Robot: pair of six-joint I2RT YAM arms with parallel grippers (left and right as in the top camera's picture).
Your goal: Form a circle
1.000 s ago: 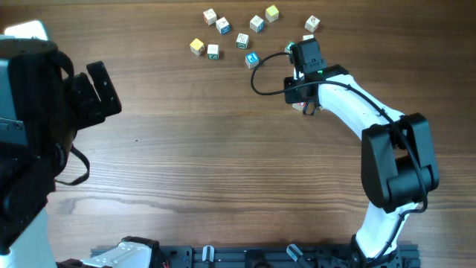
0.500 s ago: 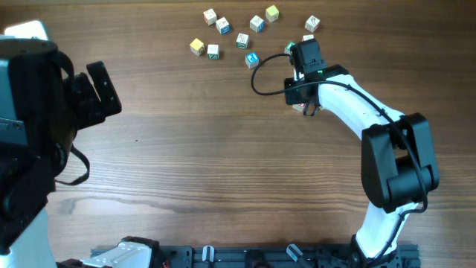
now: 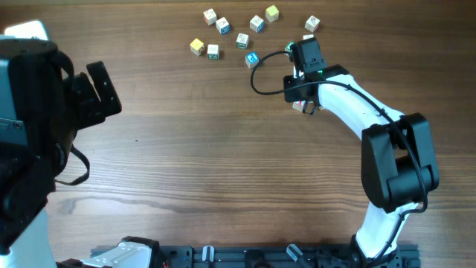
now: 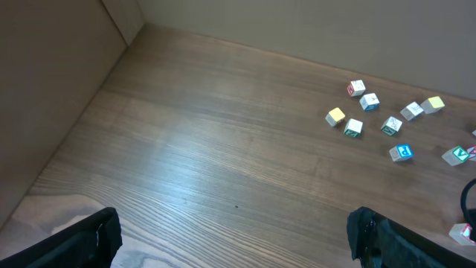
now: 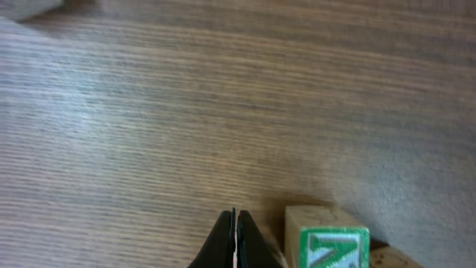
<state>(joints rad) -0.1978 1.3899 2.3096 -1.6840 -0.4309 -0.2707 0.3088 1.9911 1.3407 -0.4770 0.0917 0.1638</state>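
Several small pale wooden letter cubes lie loosely scattered at the far side of the table, among them a yellow cube (image 3: 196, 46), a blue-print cube (image 3: 252, 59) and a red-print cube (image 3: 210, 15). They form no tight circle. My right gripper (image 3: 295, 46) is shut and empty, its tips (image 5: 236, 238) low over the wood just left of a green-print cube (image 5: 327, 240). That cube (image 3: 289, 47) is partly hidden by the wrist in the overhead view. My left gripper (image 4: 238, 249) hangs wide open at the left, far from the cubes (image 4: 353, 127).
Another red-print cube (image 3: 300, 106) sits half under the right forearm. A black cable (image 3: 260, 78) loops off the right wrist toward the blue-print cube. The left arm's body (image 3: 30, 126) fills the table's left edge.
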